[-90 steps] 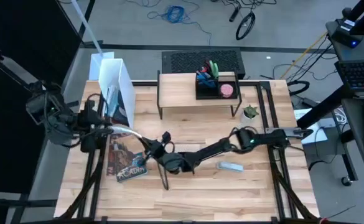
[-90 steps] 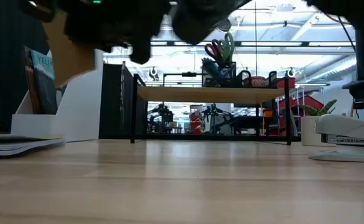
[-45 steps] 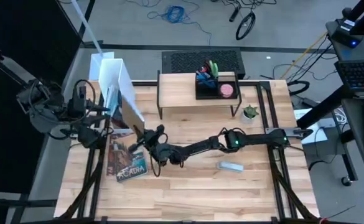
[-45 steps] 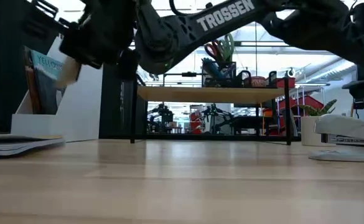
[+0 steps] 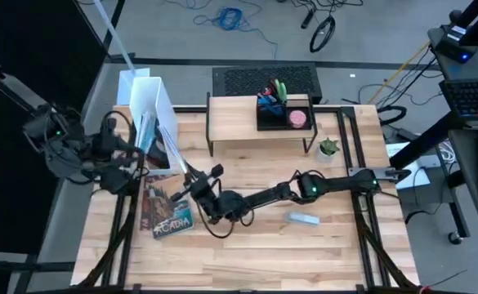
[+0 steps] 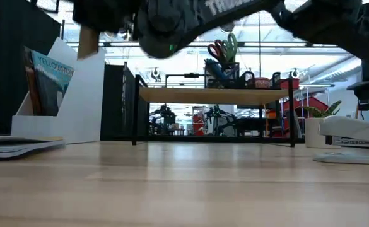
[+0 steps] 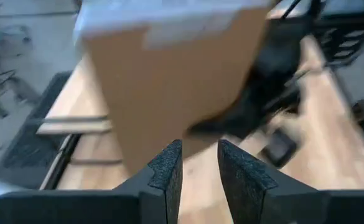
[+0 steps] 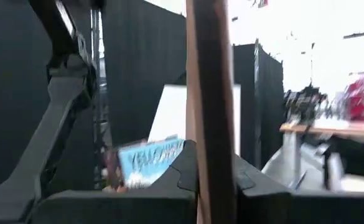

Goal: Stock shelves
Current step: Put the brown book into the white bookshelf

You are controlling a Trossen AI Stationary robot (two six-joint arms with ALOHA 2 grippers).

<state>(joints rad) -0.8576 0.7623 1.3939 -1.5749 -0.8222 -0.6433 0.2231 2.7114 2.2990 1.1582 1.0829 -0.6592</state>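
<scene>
A flat brown board-like book (image 5: 173,157) with a pale strip along one end stands on edge in the air, between the white file box (image 5: 150,104) and my right gripper (image 5: 196,186). It is seen edge-on in the right wrist view (image 8: 210,93) and broadside in the left wrist view (image 7: 169,81). My left gripper (image 5: 143,151) is off it, a little way to the left. Only my right gripper is shut on it. The shelves (image 5: 237,121), a light-wood top on black legs, stand at the far middle and bear a black organizer (image 5: 283,113). My left gripper has nothing between its two fingertips, coming level from the table's left side. The book rises clear of the table. My right gripper pinches the book's two flat faces near one edge (image 8: 211,163), coming from the table's right side. The book stands upright in the hold.
Magazines (image 5: 163,211) lie flat on the table under the grippers, and others stand in the file box (image 6: 48,79). A stapler (image 5: 302,218) lies near my right arm and a small potted plant (image 5: 328,147) stands right of the shelves. Bare wood lies at the table's near side.
My right gripper has risen and gone a little toward the table's far left, toward the file box. The brown book has been carried along and turned from tilted, with its face showing from above, to standing on edge.
</scene>
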